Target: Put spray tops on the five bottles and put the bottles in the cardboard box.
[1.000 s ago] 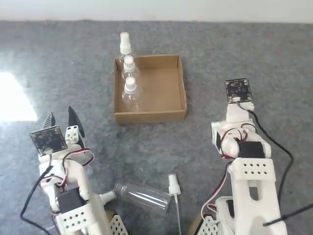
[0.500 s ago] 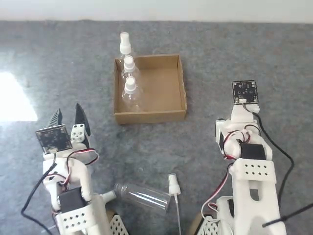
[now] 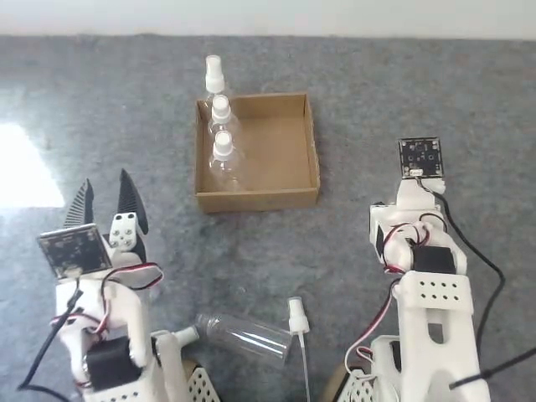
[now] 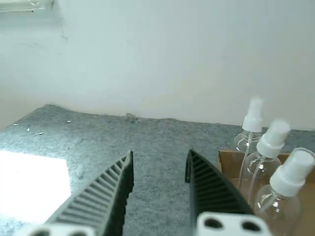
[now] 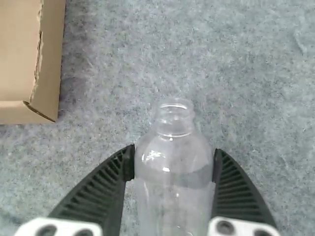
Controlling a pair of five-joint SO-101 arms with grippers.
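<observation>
The grey carpeted table (image 3: 377, 84) carries both arms side by side at its near edge. The right arm (image 3: 425, 289) stands folded upright, its wrist tipped down over the carpet to the right of the cardboard box (image 3: 276, 151). The left arm (image 3: 113, 343) is raised at the near left, wrist lifted and facing the far wall. The right gripper (image 5: 173, 150) has its two fingers (image 5: 98, 196) pressed against either side of an uncapped bottle (image 5: 172, 167), whose bare neck sticks out past the fingertips, with a corner of the box off to one side. The left gripper (image 3: 106, 180) is spread partly apart with nothing between its fingers, well apart from the box. Inside the box, along its left wall, stand a near capped bottle (image 3: 223, 159) and a middle capped bottle (image 3: 220, 113); a far capped bottle (image 3: 214, 75) stands in the box's far left corner. Between the arm bases lies a tipped bottle (image 3: 247, 333), neck towards the left arm, and just beside it a loose spray top (image 3: 296, 316) with its thin tube.
</observation>
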